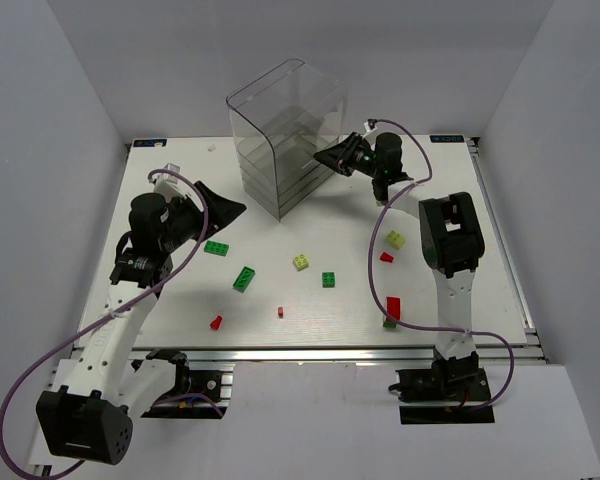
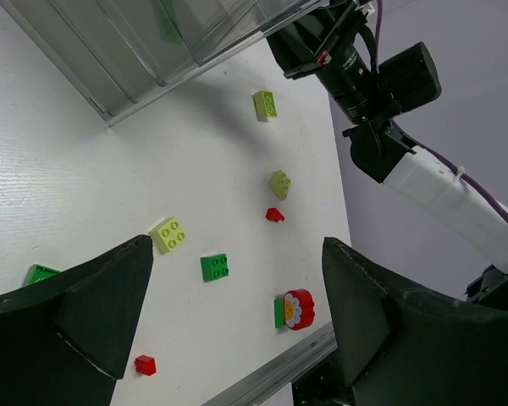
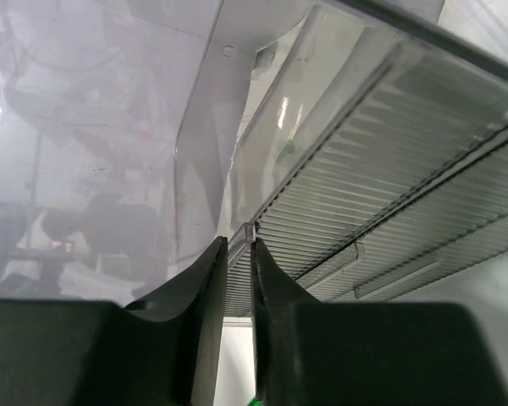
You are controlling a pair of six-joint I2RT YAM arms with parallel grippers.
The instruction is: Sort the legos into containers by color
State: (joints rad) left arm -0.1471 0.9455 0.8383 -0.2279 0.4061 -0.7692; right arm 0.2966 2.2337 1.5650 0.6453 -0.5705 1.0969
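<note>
The containers [image 1: 280,140] are clear drawers stacked in a hooded clear unit at the table's back. My right gripper [image 1: 330,157] sits at the unit's right side. In the right wrist view that gripper [image 3: 240,241] is nearly shut, pinching a thin clear tab [image 3: 254,228] at a ribbed drawer's edge. My left gripper [image 1: 223,203] hovers open over the left of the table, holding nothing [image 2: 237,254]. Legos lie loose: green bricks [image 1: 217,248] [image 1: 244,279] [image 1: 328,279], yellow-green ones [image 1: 301,262] [image 1: 395,239], red ones [image 1: 216,322] [image 1: 280,312] [image 1: 387,257].
A red flower piece joined to a green brick [image 2: 295,309] lies near the table's front edge [image 1: 392,310]. Another yellow-green brick [image 2: 265,103] rests close to the container unit. The right arm [image 2: 364,76] reaches across the back right. White walls enclose three sides.
</note>
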